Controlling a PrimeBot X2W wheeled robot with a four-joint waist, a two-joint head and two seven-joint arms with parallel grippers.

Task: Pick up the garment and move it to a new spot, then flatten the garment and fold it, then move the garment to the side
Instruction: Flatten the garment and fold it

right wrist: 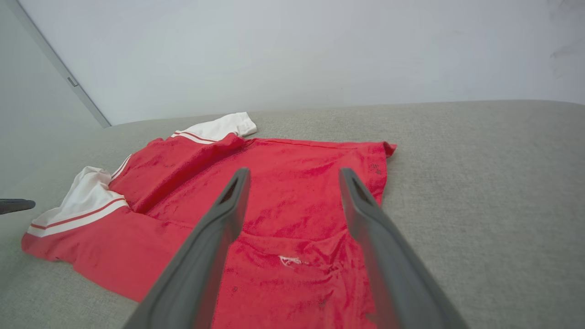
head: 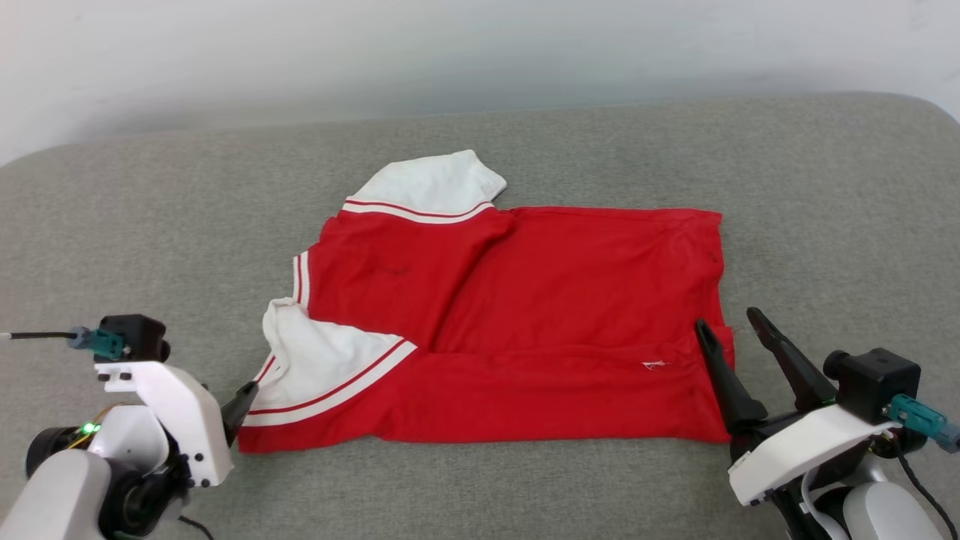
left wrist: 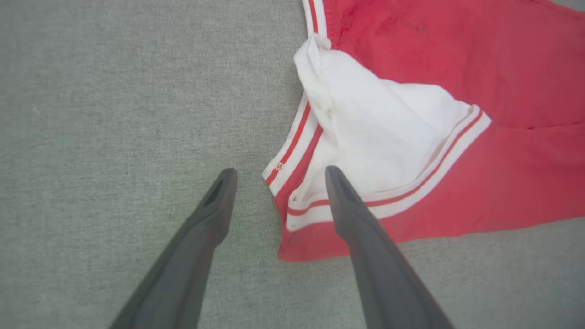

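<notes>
The garment (head: 525, 300) lies spread mid-cushion (head: 825, 187). The left tool (left wrist: 279, 171), fingers spread, straddles its white near-left corner. The right tool (head: 727, 318), also spread and empty, sits at its right edge.

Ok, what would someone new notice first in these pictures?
The bright red garment with white striped ends lies on the grey surface in the middle. The open left gripper points at its white near corner; the open right gripper is at the opposite edge.

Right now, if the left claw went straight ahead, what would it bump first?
Most likely the shirt: the open left claw points at its white striped sleeve, just ahead of it. Its height above the cloth is unclear.
</notes>
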